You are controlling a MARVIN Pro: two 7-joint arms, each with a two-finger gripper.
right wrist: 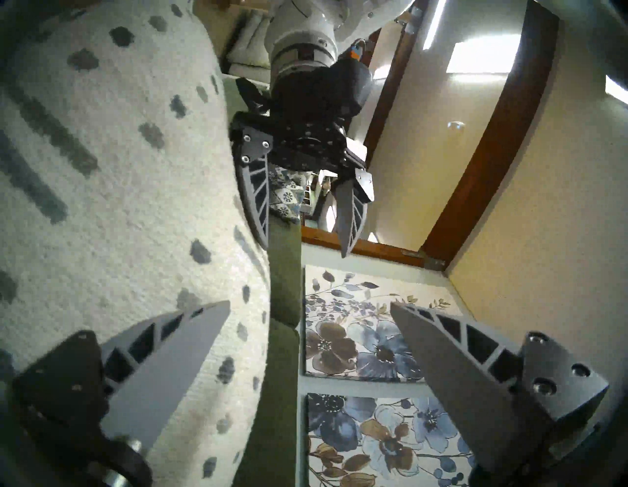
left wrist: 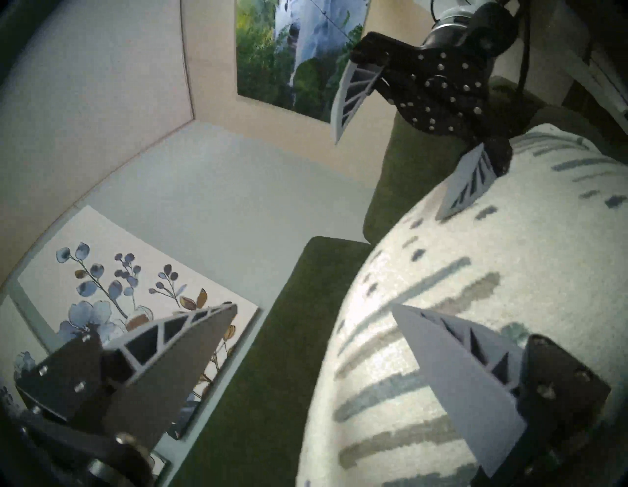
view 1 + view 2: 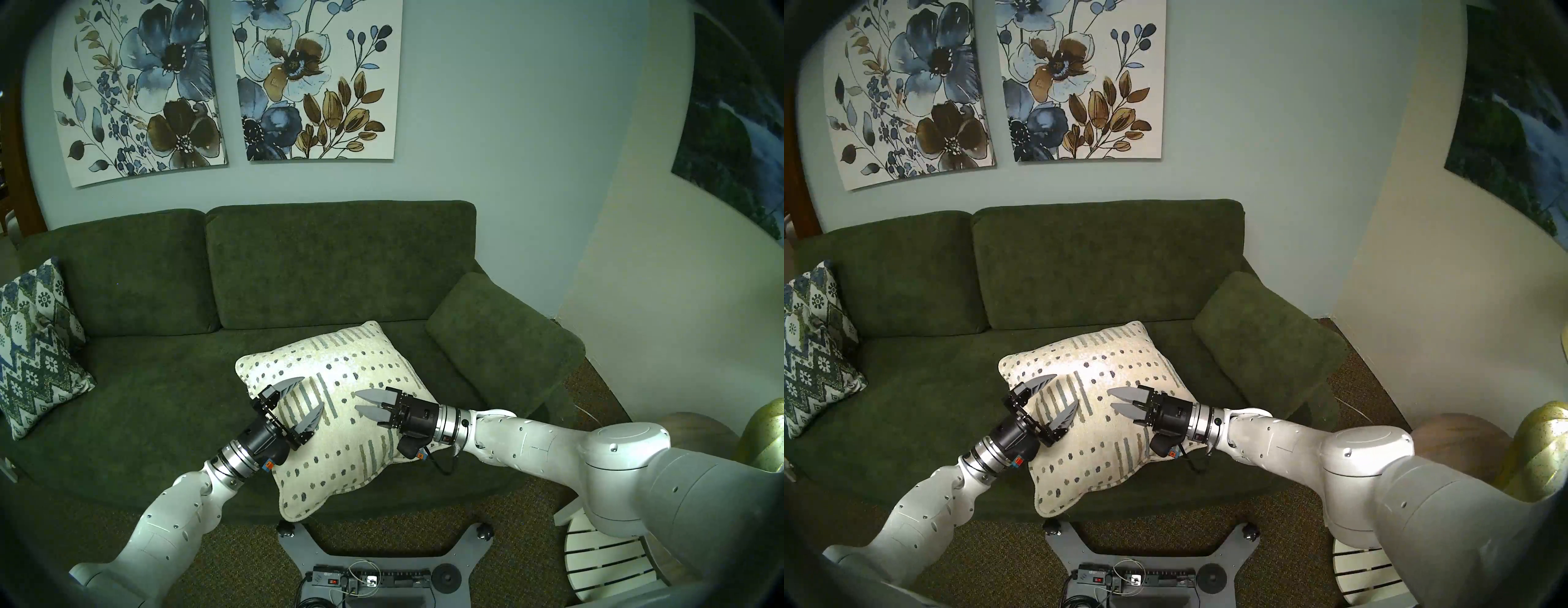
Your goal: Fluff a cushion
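Observation:
The cushion [image 3: 352, 361], cream-white with grey-blue and olive dashes and stripes, lies flat on the green sofa seat [image 3: 161, 390], one corner hanging over the front edge. It also shows in the right head view [image 3: 1115, 361]. My left gripper [image 3: 313, 393] [image 3: 1066, 389] is open over the cushion's left half, one finger resting on the fabric [image 2: 475, 272]. My right gripper [image 3: 356, 401] [image 3: 1111, 399] is open over the middle, pointing left toward the left gripper, its lower finger against the cushion [image 1: 119, 221]. Neither holds anything.
A blue-green zigzag pillow [image 3: 34, 348] leans at the sofa's left end. The sofa's right arm [image 3: 500, 339] is close to the cushion. My base frame [image 3: 360, 547] with a power strip stands in front. A white slatted stool [image 3: 602, 564] and a gold vase [image 3: 763, 433] stand at the right.

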